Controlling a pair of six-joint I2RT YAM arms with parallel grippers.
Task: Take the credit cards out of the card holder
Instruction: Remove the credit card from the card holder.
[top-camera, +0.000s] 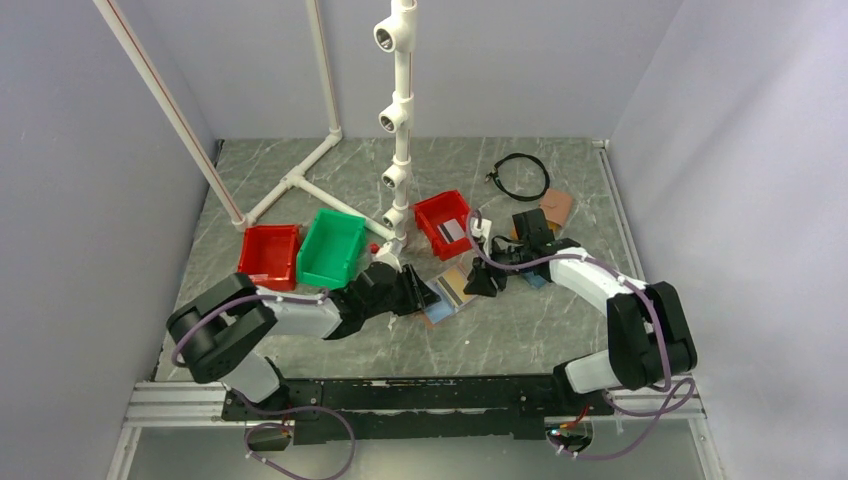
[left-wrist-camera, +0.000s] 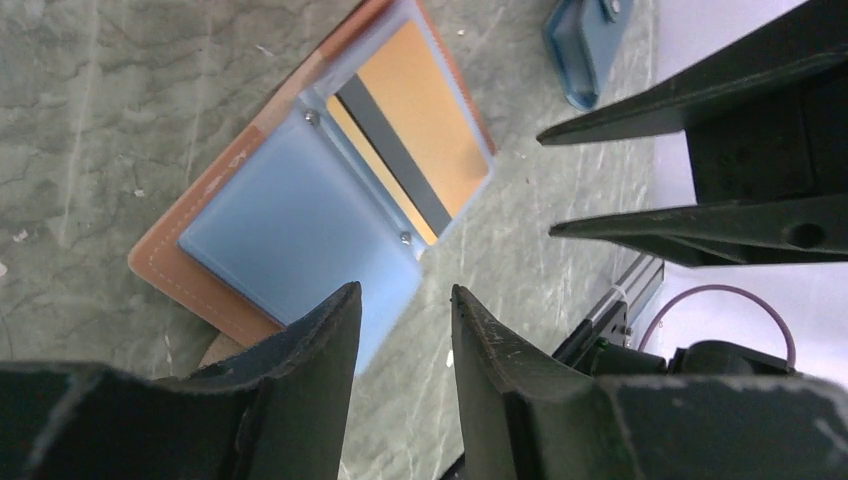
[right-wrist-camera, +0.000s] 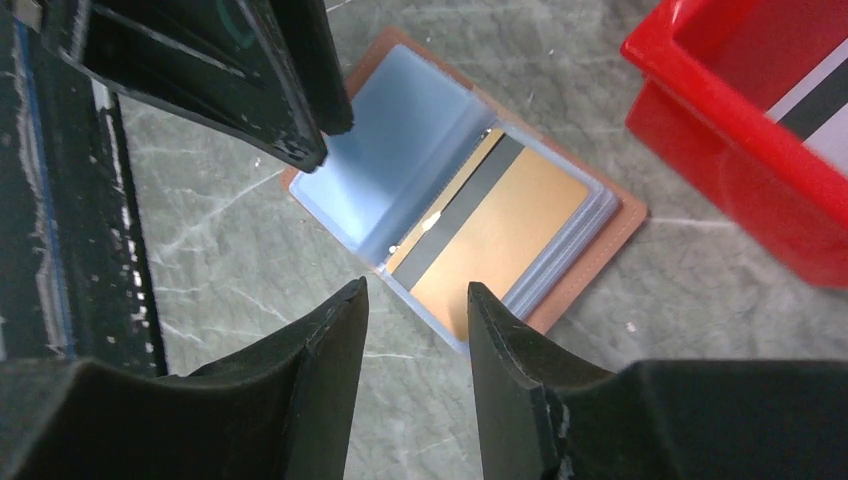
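The card holder (top-camera: 450, 292) lies open on the table between my two grippers, its tan leather rim (left-wrist-camera: 165, 262) framing light blue sleeves (left-wrist-camera: 290, 220). A gold-tan credit card (left-wrist-camera: 440, 110) with a dark stripe sits in one sleeve (right-wrist-camera: 505, 230). My left gripper (left-wrist-camera: 405, 300) hovers at the holder's near corner, open, with nothing between its fingers. Across the holder, my right gripper (right-wrist-camera: 418, 295) is also open and empty, just off the sleeve's edge. A grey-white card (right-wrist-camera: 815, 95) with a black stripe lies in the red bin (top-camera: 443, 222).
A green bin (top-camera: 332, 247) and a second red bin (top-camera: 270, 255) stand to the left. A white pipe stand (top-camera: 398, 150) rises behind. A teal-blue wallet (left-wrist-camera: 585, 50) lies close by, with a brown wallet (top-camera: 556, 207) and a black cable loop (top-camera: 522, 175) farther back right.
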